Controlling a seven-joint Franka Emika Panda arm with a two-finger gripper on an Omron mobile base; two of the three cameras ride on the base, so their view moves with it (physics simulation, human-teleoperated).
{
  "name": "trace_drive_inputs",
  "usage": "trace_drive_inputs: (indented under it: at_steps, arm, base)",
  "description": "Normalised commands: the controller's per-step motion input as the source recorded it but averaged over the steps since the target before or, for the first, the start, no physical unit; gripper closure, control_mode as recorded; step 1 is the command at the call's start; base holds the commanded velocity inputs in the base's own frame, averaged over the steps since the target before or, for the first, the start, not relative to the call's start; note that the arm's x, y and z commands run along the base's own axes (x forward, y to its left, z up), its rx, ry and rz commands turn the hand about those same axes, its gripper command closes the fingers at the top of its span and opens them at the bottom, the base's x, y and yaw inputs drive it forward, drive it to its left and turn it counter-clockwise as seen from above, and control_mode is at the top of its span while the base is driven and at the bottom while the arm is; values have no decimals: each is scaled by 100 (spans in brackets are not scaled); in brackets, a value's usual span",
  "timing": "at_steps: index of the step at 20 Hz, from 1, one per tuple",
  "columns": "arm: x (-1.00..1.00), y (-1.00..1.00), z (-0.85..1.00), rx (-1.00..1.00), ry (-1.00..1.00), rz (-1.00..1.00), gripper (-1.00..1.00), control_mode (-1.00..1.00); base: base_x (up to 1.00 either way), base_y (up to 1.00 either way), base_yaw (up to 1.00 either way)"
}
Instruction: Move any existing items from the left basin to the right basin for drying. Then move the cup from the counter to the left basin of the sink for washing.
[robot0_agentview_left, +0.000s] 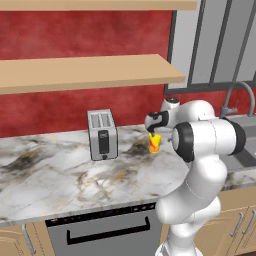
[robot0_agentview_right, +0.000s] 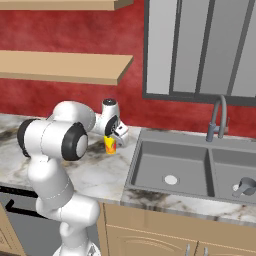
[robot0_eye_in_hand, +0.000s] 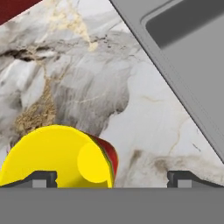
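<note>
While the wide-open gripper (robot0_eye_in_hand: 112, 177) hovers just above the small yellow cup (robot0_agentview_right: 110, 145), holding nothing, that cup stands on the marble tabletop (robot0_agentview_left: 50, 170) between a silver two-slot toaster (robot0_agentview_left: 102, 134) and the grey sink's left basin (robot0_agentview_right: 170, 162); a grey mug (robot0_agentview_right: 245, 186) lies in the right basin (robot0_agentview_right: 227, 167).

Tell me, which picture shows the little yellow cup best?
The hand view: the cup looms large, seen from above. In both base views it is tiny, standing on the counter under the tool.
</note>
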Motion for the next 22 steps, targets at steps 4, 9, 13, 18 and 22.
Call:
trace_drive_inputs:
  at_steps: [4,9,13,18,22]
  arm:
    - [0,0,-16,0,1,0,-100,-100]
    - [0,0,-11,0,0,0,-100,-100]
    - [0,5,-34,0,9,0,100,-100]
    - [-4,1,-2,0,0,0,100,-100]
    - [-10,0,0,0,0,0,100,-100]
  base:
    - [0,0,0]
    - [0,0,0]
    - [0,0,0]
    - [0,0,0]
    - [0,0,0]
